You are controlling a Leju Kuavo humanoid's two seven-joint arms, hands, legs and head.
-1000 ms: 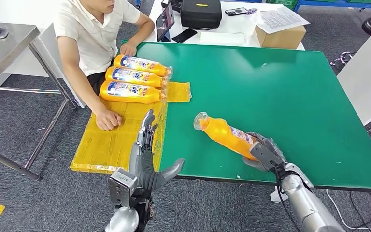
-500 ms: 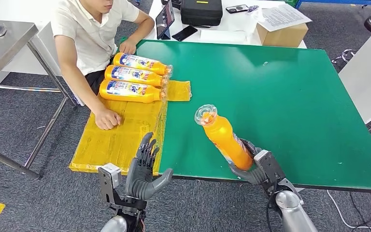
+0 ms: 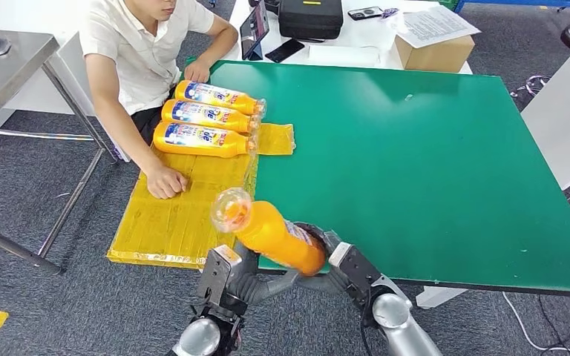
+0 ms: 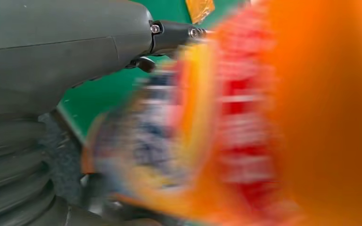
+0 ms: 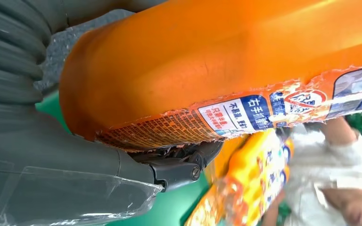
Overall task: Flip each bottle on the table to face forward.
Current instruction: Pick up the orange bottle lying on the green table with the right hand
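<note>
My right hand (image 3: pixel 344 265) grips the base of an orange bottle (image 3: pixel 271 234) and holds it off the green table (image 3: pixel 430 148) at the near edge, clear cap toward the left. The right wrist view shows the bottle (image 5: pixel 217 56) close up, its torn label edge against my right hand (image 5: pixel 52 141). Just under the bottle's middle lies my left hand (image 3: pixel 246 279). In the left wrist view the bottle (image 4: pixel 287 117) is a blur beside my left hand (image 4: pixel 52 70), and whether that hand grips it is unclear. Three more orange bottles (image 3: pixel 206 117) lie label-up in a row on a yellow mat (image 3: pixel 178 215).
A person in a white shirt (image 3: pixel 137 52) sits at the table's left side, one hand (image 3: pixel 165 182) resting on the yellow mat. Behind the table are a black case (image 3: pixel 310 18), a tablet (image 3: pixel 254 33) and a cardboard box (image 3: pixel 434 50). A metal table (image 3: pixel 7 59) stands far left.
My right hand lifted the bottle from the table and swung it left to the near edge. My left hand came in under the bottle.
</note>
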